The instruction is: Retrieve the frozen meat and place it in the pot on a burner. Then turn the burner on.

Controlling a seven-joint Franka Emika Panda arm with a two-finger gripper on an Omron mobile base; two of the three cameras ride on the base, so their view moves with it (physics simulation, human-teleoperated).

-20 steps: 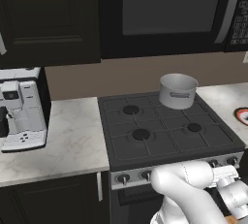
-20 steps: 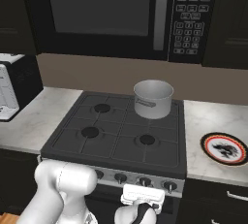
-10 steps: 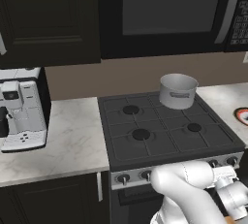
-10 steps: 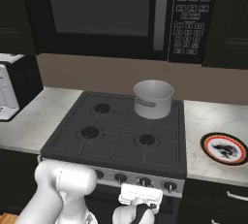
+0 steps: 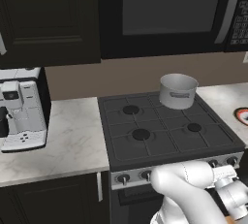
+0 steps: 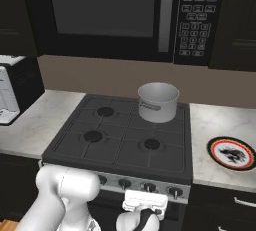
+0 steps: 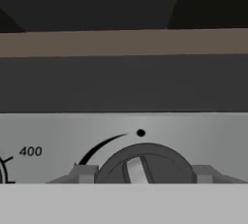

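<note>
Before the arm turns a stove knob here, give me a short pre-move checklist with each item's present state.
1. Pot on a burner: ok, back right grate.
2. Meat inside the pot: cannot tell, interior not visible.
3. Gripper lined up with a knob: ok, fingertips flank it in the hand view.
4. Jaws closed on the knob: cannot tell.
5. Knob matches the pot's burner: cannot tell.
6. Plate out of the way: ok, on the right counter.

A white coffee machine point(image 5: 20, 114) sits on the marble counter point(image 5: 72, 138) at left; a patterned plate point(image 6: 231, 152) lies lower right, a black microwave point(image 6: 125, 15) fills the top.
</note>
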